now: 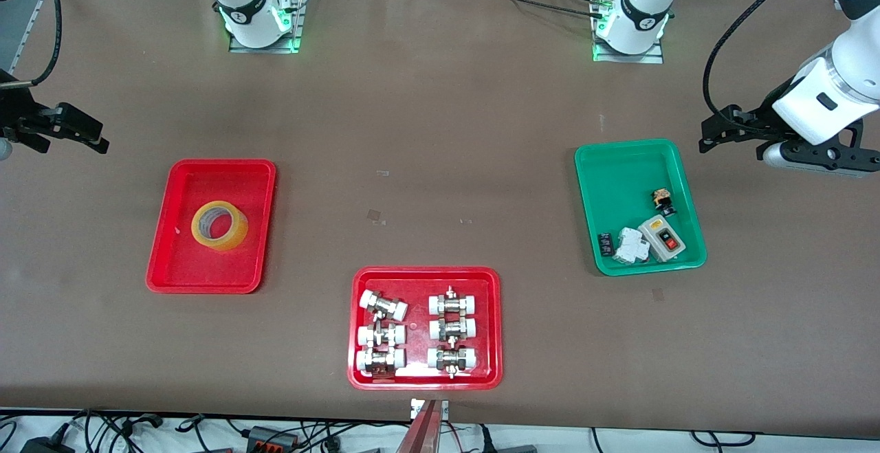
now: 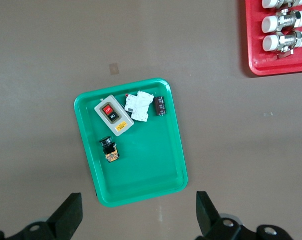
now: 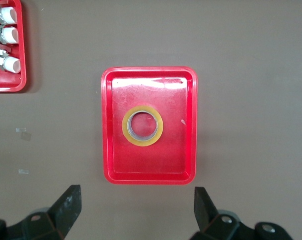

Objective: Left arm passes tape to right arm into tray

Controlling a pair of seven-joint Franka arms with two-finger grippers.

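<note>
Front view: both end effectors (image 1: pixel 75 133) (image 1: pixel 722 138) open, aloft.

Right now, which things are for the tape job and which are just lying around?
For the job: tape lying in the plain red tray; left gripper and right gripper, both open.
Lying around: green tray of switches, red tray of fittings.

Open brown table (image 1: pixel 440 130) btwn the trays, wide lane for passing. Obstacles: red tray w/ fittings (image 1: pixel 425 327) mid-table nearest the front camera, green tray (image 1: pixel 639 205) w/ switch parts toward left arm's end. Tape (image 1: pixel 220 225) alone in plain red tray (image 1: pixel 211 225), room all round it inside rim.
</note>
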